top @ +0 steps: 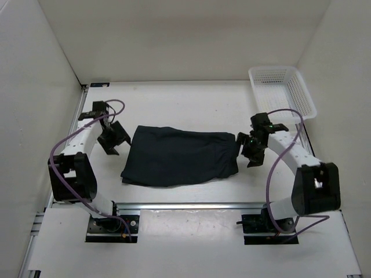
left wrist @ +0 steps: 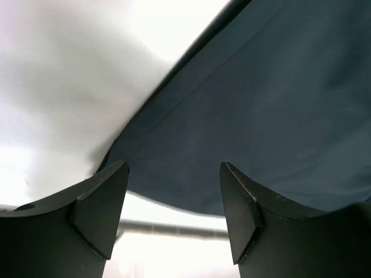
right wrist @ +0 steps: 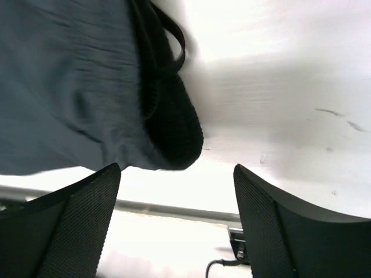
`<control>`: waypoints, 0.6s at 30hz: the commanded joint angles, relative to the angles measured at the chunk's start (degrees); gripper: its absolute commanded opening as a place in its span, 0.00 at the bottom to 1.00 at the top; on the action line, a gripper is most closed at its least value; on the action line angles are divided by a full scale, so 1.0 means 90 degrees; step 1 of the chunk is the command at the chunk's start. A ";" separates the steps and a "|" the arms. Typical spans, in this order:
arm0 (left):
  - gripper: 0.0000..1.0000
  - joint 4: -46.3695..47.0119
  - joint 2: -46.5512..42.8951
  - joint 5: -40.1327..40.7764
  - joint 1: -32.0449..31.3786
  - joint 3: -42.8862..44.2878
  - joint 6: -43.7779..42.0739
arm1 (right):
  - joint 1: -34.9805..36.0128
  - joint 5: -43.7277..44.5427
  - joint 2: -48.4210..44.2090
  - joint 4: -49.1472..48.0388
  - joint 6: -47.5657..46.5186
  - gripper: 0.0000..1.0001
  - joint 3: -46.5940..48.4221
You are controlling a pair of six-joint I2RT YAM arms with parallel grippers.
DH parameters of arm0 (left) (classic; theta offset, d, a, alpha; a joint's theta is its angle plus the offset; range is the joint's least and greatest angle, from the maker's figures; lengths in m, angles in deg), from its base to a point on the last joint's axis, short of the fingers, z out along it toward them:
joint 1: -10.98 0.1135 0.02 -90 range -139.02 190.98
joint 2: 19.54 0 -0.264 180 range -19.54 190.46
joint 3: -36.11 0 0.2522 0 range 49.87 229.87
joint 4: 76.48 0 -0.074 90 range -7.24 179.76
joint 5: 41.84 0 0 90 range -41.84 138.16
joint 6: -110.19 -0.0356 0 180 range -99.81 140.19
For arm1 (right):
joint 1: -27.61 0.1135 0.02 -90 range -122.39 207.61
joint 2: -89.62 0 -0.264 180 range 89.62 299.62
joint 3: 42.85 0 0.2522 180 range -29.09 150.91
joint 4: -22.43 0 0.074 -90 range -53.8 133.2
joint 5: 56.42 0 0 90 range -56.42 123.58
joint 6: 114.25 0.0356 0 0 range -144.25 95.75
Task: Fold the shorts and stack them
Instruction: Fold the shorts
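Between the two arms, the shorts [top: 179,157] lie flat on the table [top: 174,98] as a dark, rough rectangle. The gathered waistband [right wrist: 174,127] is at the right end and the leg hems at the left. The left gripper [top: 116,142] hangs just beside the hem end and the right gripper [top: 244,149] just beside the waistband. Both have their fingers spread apart and hold nothing, as each wrist view shows cloth beyond the fingertips but none between them. The white basket [top: 284,87] sits well apart at the far right corner.

The shorts look folded once along their length, so the step in hand is probably another fold, end over end. To do it well, each pinch should take every layer at an edge, low against the table, so the lower layer is not left behind. The near left corner flares out past the rest and needs squaring up first. The drawstring loop [right wrist: 174,40] sticks out by the waistband and could snag a finger. Soft cloth sags, so a low, slow carry should keep the edges lined up.
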 commanded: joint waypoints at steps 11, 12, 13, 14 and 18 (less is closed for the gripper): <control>0.89 0.0307 0.1493 0.0176 -0.0084 0.0865 -0.0685 | -0.0065 0.0411 -0.0628 0.0025 0.0237 0.80 0.0841; 0.89 0.0395 0.1629 0.0011 -0.0084 0.0748 -0.0685 | -0.0065 0.0411 -0.0628 0.0025 0.0237 0.80 0.0841; 0.89 0.0454 0.1708 -0.0078 -0.0084 0.0553 -0.0550 | -0.0065 0.0411 -0.0628 0.0025 0.0179 0.80 0.0841; 0.89 0.0551 0.1708 -0.0079 -0.0084 0.0436 -0.0491 | -0.0065 0.0411 -0.0628 0.0025 0.0178 0.80 0.0841; 0.87 0.0923 0.1708 -0.0352 -0.0143 -0.0287 -0.0169 | -0.0065 0.0411 -0.0745 0.0025 0.0178 0.80 0.0841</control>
